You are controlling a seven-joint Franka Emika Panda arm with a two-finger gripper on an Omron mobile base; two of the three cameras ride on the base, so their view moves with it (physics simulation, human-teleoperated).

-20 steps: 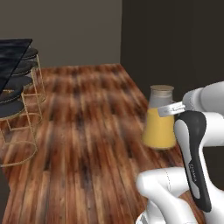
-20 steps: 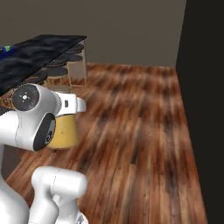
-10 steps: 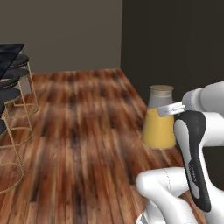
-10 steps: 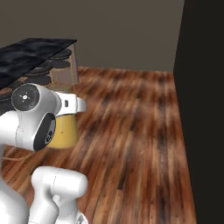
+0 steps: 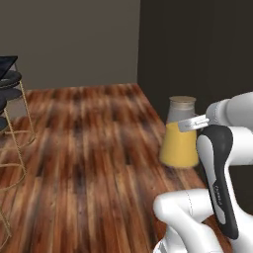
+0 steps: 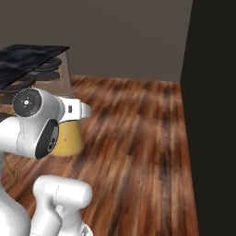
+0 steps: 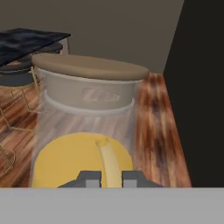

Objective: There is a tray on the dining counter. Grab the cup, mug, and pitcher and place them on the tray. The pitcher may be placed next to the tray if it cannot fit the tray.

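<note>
A clear glass pitcher [image 5: 180, 138] with orange liquid and a tan round lid hangs above the wooden floor, close in front of the arm. My gripper [image 7: 112, 179] is shut on its thin handle, which runs between the two fingertips in the hand view. The pitcher [image 7: 83, 109] stands upright there, and in the right base view the pitcher [image 6: 69, 138] is partly hidden behind the arm. The dining counter [image 6: 32, 57] with its black marble top lies far off at the left. The tray, the cup and the mug are out of view.
Dark-seated bar stools [image 5: 12, 94] on gold wire legs stand beside the counter, with further stools [image 6: 46, 69] under its edge. A tall dark wall [image 6: 214, 92] borders the right side. Wooden floor [image 5: 89, 148] stretches ahead to a grey back wall.
The whole picture has shifted, so the camera has moved: stools and counter slide leftward in the left base view. The pitcher stays in the gripper in the same place relative to the arm.
</note>
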